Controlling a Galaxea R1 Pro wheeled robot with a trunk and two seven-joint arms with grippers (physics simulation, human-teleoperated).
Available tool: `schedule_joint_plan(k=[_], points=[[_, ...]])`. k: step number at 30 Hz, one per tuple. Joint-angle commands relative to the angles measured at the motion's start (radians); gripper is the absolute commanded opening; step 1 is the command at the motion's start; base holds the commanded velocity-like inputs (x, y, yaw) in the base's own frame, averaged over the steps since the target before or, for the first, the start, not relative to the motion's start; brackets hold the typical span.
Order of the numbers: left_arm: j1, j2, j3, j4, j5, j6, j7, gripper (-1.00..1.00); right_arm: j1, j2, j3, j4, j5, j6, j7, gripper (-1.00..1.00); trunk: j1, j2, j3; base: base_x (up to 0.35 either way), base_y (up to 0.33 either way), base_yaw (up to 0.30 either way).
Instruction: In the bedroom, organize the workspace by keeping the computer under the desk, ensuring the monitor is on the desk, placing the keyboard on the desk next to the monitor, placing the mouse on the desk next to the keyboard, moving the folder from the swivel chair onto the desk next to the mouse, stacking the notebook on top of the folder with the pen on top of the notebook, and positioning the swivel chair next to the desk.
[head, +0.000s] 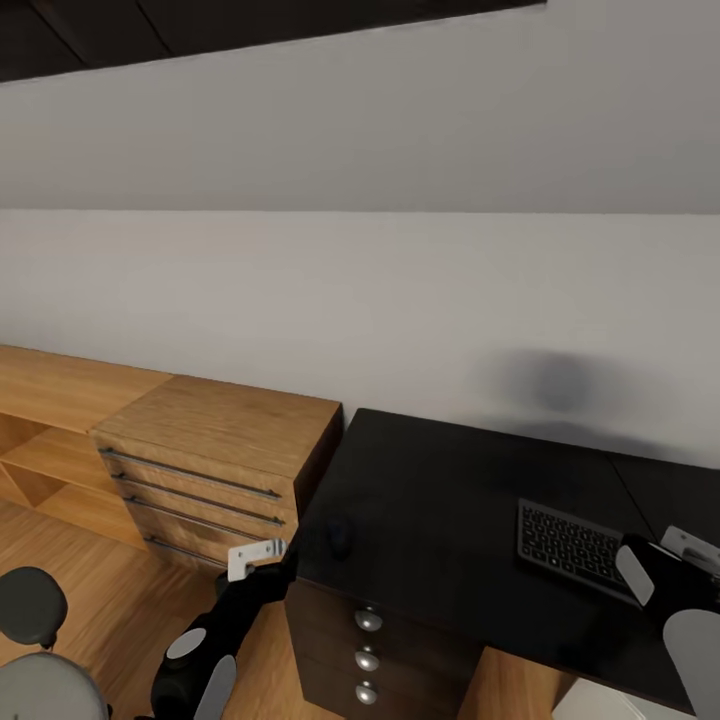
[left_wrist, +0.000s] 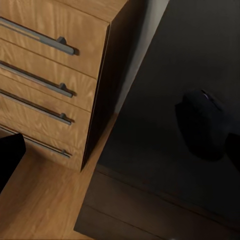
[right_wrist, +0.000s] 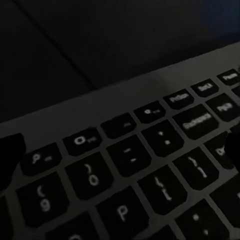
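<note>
The black desk (head: 450, 500) stands against the white wall. A black keyboard (head: 568, 545) lies on its right part, and its keys (right_wrist: 125, 165) show very close in the right wrist view. My right gripper (head: 628, 562) hovers at the keyboard's near right end, its fingers (right_wrist: 11, 155) wide apart: open. A small dark mouse (head: 338, 537) sits near the desk's left edge. My left gripper (head: 285, 555) is open just left of the mouse (left_wrist: 202, 122), not touching it. The monitor, folder, notebook and pen are out of view; the white computer shows in part under the desk.
A light wooden drawer unit (head: 215, 465) stands right beside the desk's left edge, with a low wooden shelf (head: 45, 420) further left. Desk drawers with round knobs (head: 367, 655) face me. Grey rounded shapes (head: 35, 640), maybe the swivel chair, sit at lower left on the wooden floor.
</note>
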Motion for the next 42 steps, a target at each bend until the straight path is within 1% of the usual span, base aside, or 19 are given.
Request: schedule_joint_plan(k=[1,5,24,31,34,39,42], points=[[-0.001,0.000,-0.001,-0.002,0.011,0.004,0.009,1.00,0.000,-0.001,-0.001,0.035,-0.014,0.005,-0.003,1.00,0.004,-0.008,-0.004,0.000,0.000,0.000],[-0.001,0.000,-0.001,-0.002,0.011,0.004,0.009,1.00,-0.001,-0.002,-0.001,0.048,-0.019,0.006,0.005,1.00,0.019,-0.036,-0.017,0.000,0.000,0.000],[-0.001,0.006,-0.001,0.001,0.008,0.001,0.008,1.00,-0.001,-0.002,-0.001,0.054,-0.021,0.004,0.017,1.00,0.019,-0.036,-0.017,-0.001,0.001,0.000],[-0.001,0.006,-0.001,0.007,0.007,0.000,0.008,1.00,-0.001,-0.003,-0.001,0.052,-0.022,-0.001,0.018,1.00,0.019,-0.036,-0.017,-0.019,0.087,0.000],[-0.001,0.006,-0.001,0.007,0.007,0.000,0.008,1.00,-0.001,-0.003,-0.001,0.052,-0.022,-0.002,0.045,1.00,0.019,-0.036,-0.017,0.000,0.182,0.000],[-0.001,0.006,-0.001,0.007,0.007,0.000,0.008,1.00,-0.001,-0.003,-0.001,0.049,-0.022,-0.002,0.062,1.00,0.019,-0.036,-0.017,0.000,0.156,0.000],[-0.001,0.006,-0.001,0.007,0.006,0.000,0.008,1.00,-0.001,-0.003,-0.001,0.048,-0.020,-0.002,0.094,1.00,0.019,-0.036,-0.017,0.000,0.279,0.000]])
